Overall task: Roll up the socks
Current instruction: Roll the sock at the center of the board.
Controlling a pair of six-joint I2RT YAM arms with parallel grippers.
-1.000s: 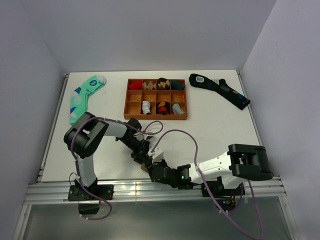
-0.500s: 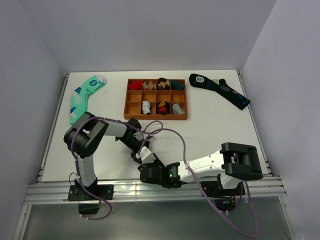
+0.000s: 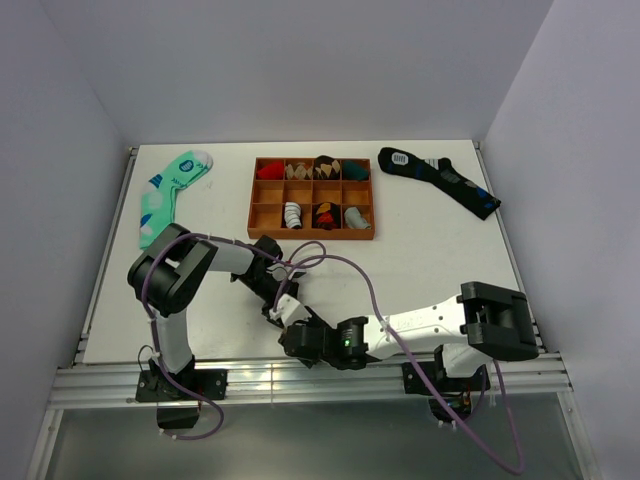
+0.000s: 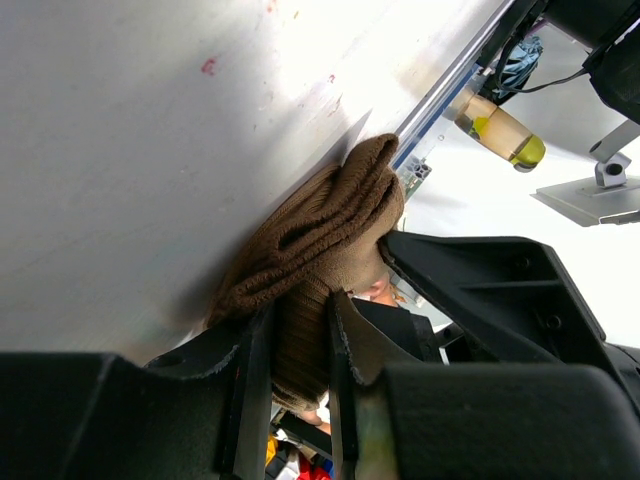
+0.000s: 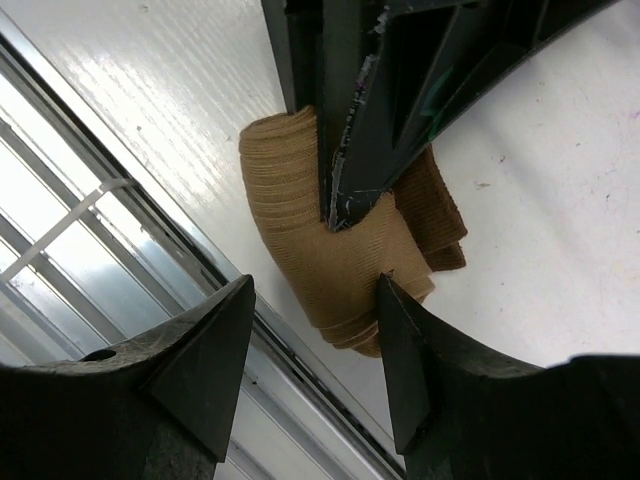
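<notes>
- One white flat table (image 3: 440,260), bounded at its near edge by an aluminium rail (image 3: 250,385); both arms are reached low over that edge.
- One orange-brown wooden tray (image 3: 312,236) of small compartments, set at the far middle, well apart from the work.
- One dark navy sock with blue patches (image 3: 440,180), laid flat at far right; not involved.
- One mint-green sock with white dots (image 3: 165,195), laid flat at far left; not involved.
- One pair of tan-brown knit socks (image 4: 330,225), bunched into a partial roll on the table, just beside the rail and between the two grippers. Loose folded layers are seen at one end, so the rolling step is judged under way and unfinished.
- One right gripper (image 5: 310,330), jaws held wide and straddling the bundle; no grip is shown.
- One left gripper (image 4: 297,350), jaws drawn narrow and clamped on a ribbed fold of the socks.
- Next move, as judged: the wide jaws are to be closed on the loose layers and the roll tightened. The clamped fold is to be kept pinned, and the bundle is not to be pushed over the rail.
</notes>
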